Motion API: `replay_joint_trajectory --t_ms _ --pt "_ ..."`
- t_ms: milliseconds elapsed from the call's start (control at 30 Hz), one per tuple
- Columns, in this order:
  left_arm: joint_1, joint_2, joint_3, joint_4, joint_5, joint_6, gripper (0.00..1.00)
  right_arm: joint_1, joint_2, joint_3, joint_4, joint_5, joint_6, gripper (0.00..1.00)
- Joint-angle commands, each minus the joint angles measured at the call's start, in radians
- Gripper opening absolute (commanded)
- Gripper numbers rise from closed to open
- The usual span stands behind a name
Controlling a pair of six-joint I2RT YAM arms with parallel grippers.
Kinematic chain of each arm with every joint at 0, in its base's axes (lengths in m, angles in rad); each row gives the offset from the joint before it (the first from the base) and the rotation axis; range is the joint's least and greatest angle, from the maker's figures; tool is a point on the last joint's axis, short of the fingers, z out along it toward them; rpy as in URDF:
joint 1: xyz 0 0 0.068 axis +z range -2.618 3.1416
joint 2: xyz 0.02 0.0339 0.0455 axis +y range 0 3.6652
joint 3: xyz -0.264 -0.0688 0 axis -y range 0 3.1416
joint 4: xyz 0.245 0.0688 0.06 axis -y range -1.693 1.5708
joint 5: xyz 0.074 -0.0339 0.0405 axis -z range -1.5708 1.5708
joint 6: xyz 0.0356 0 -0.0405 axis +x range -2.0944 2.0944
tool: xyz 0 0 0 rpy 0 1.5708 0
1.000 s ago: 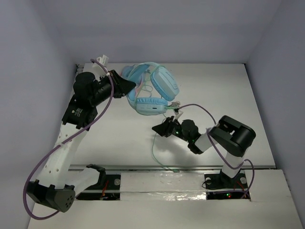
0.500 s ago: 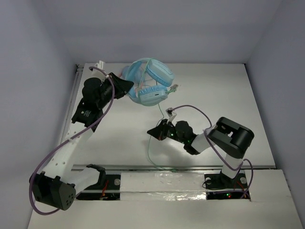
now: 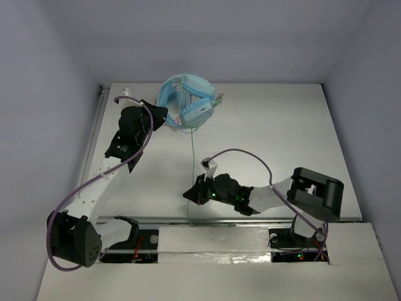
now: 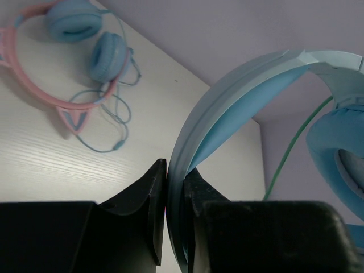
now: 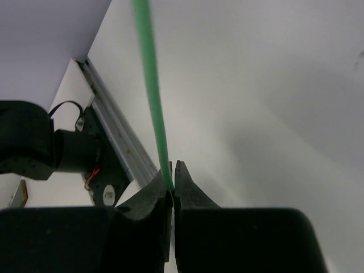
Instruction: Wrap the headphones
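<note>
The light-blue headphones (image 3: 188, 103) hang at the back of the table, held off it. My left gripper (image 3: 164, 116) is shut on their blue headband (image 4: 227, 96), which runs between the jaws in the left wrist view; one padded cup (image 4: 341, 159) shows at the right. The thin green cable (image 3: 192, 157) runs straight from the cups toward the near edge. My right gripper (image 3: 191, 193) is shut on this cable (image 5: 149, 85), pinching it at the fingertips low over the table.
A smaller pink cat-ear pair (image 4: 74, 57) with blue cups lies on the table beyond the left gripper. A metal rail (image 3: 225, 221) runs along the near edge, also in the right wrist view (image 5: 114, 142). Walls enclose the table (image 3: 282, 125).
My left gripper has carried the headphones farther back and turned them. My right gripper has moved left and toward the near edge along the cable, which is now pulled straight.
</note>
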Motion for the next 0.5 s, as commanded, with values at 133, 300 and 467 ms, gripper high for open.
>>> replay_joint_trajectory --t_ms 133,300,467 --pt "-0.074 -0.032 -0.081 0.136 -0.348 0.036 0.00 0.155 -0.139 0.120 -0.410 0.134 -0.004 0.00" --pt "-0.138 -0.032 -0.141 0.100 -0.463 0.106 0.00 0.257 -0.196 0.285 -0.778 0.175 -0.047 0.00" --pt "-0.203 -0.041 -0.216 0.030 -0.531 0.125 0.00 0.267 -0.320 0.393 -1.066 0.181 -0.116 0.00"
